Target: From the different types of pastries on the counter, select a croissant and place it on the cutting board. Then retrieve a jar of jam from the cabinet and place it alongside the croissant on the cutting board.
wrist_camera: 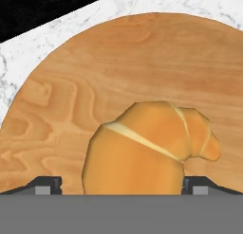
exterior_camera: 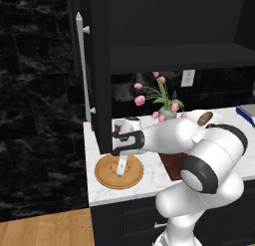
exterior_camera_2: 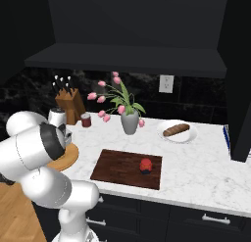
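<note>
At the bottom of my hand view the golden-yellow lumpy croissant (wrist_camera: 142, 148) sits on the round light-wood plate (wrist_camera: 118, 67) — my two-finger gripper (wrist_camera: 121, 185) straddles it, tips wide apart on either side, and I can't tell if they touch it. In the right base view, the flat dark brown wooden cutting board (exterior_camera_2: 117, 165) lies lower centre, with the tiny red-orange jam jar (exterior_camera_2: 145, 165) already on it.

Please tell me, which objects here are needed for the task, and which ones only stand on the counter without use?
Needed: croissant on the round plate, between the gripper fingers; cutting board; jar of jam on it; cabinet.

Only standing: tulip vase, knife block, brown pastry, maroon cylinder.
</note>
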